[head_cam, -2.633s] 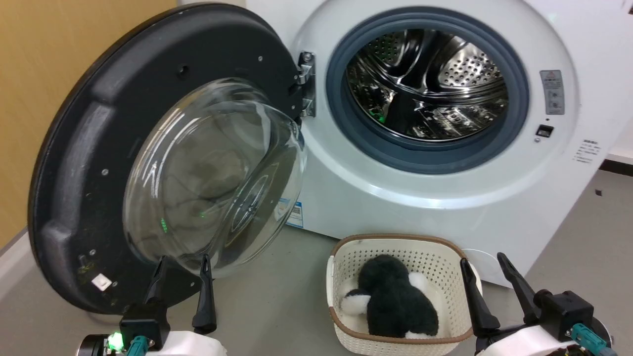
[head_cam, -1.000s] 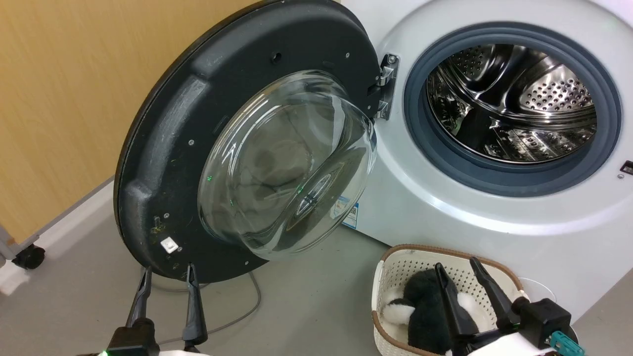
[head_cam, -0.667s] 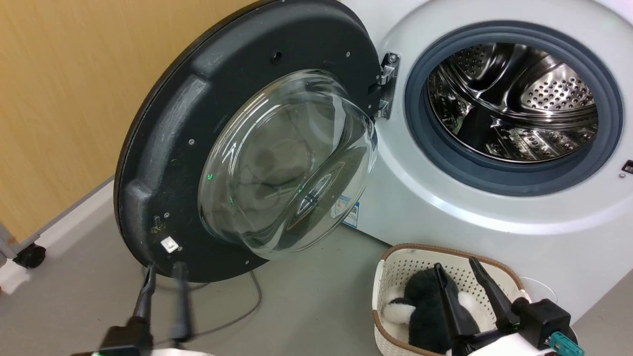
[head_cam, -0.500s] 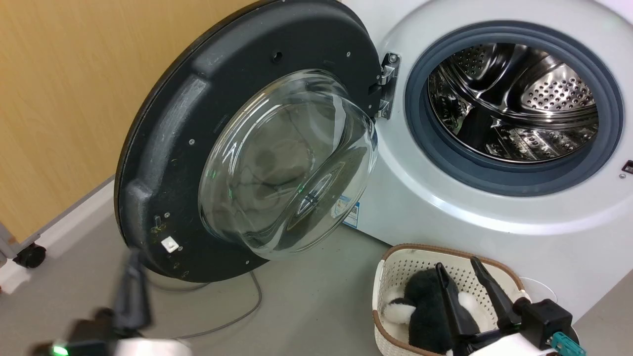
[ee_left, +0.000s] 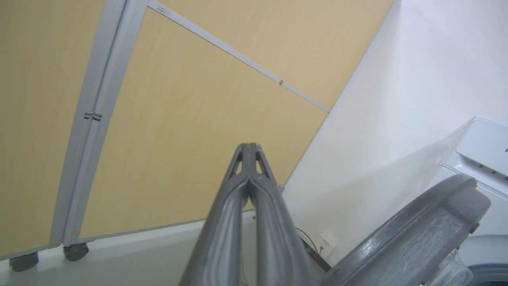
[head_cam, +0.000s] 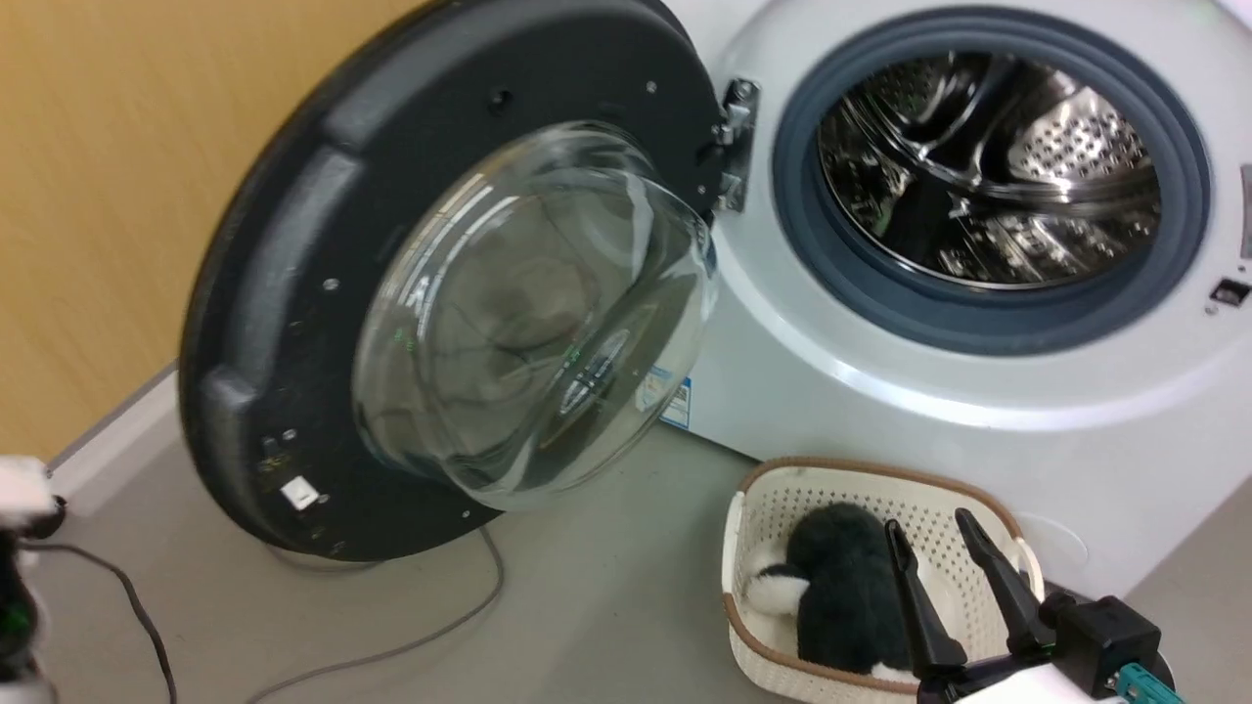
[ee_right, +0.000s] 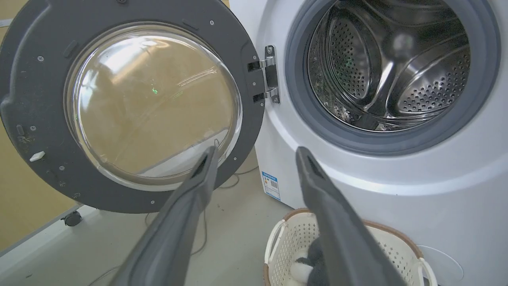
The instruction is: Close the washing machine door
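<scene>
Swung off leftward, the left gripper [ee_left: 249,149] shows fingers pressed together.
Left of the washing machine [head_cam: 880,401], the washing machine door [head_cam: 284,254] hangs open; in front, right gripper [head_cam: 927,520], fingers spread, above basket [head_cam: 741,501] holding black-white plush [head_cam: 831,587]; sticker [head_cam: 675,401] unreadable.

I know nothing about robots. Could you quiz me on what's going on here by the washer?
1. True or false: the washing machine door is closed.
2. Which has its two fingers pressed together, the left gripper or the right gripper?
3. What lies in the basket? A) a towel B) a dark furry toy C) a bottle

Key: 1 false, it stands wide open; 2 the left gripper; 3 B.
</scene>
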### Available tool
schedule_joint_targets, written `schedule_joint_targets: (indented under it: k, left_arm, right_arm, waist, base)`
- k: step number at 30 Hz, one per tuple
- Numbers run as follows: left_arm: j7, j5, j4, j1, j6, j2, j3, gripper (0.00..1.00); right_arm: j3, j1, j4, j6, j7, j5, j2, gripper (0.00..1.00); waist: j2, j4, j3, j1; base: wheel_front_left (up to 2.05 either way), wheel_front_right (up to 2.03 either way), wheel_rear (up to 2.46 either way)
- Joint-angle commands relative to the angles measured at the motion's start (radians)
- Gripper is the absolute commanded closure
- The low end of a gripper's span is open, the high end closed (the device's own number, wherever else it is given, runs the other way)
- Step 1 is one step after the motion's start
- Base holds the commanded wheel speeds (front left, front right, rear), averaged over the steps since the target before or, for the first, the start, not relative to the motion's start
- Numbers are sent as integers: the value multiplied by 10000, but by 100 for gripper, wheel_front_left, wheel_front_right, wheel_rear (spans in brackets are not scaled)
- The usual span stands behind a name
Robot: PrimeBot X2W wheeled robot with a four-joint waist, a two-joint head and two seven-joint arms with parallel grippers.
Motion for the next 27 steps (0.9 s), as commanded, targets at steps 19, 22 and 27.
schedule_joint_targets:
  k: [19,22,27]
  left_arm:
    - [5609,-5550,5104,-2782,67,-46,1884,100]
    - [6398,-5815,4978,-2490,-385,-20,1711,100]
    - [7786,-6440,4684,-1877,-774,-34,1627,100]
  right_arm:
    - [-4,-297,-486,8,348,-130,-317,0]
    - [8,-290,-453,8,334,-105,-296,0]
    - [-35,-265,-325,8,266,-80,-242,0]
  waist:
    - [0,-818,788,0]
    - [0,-868,733,0]
    - [0,-962,526,0]
  base:
    - [0,0,0]
    - [0,0,0]
    - [0,0,0]
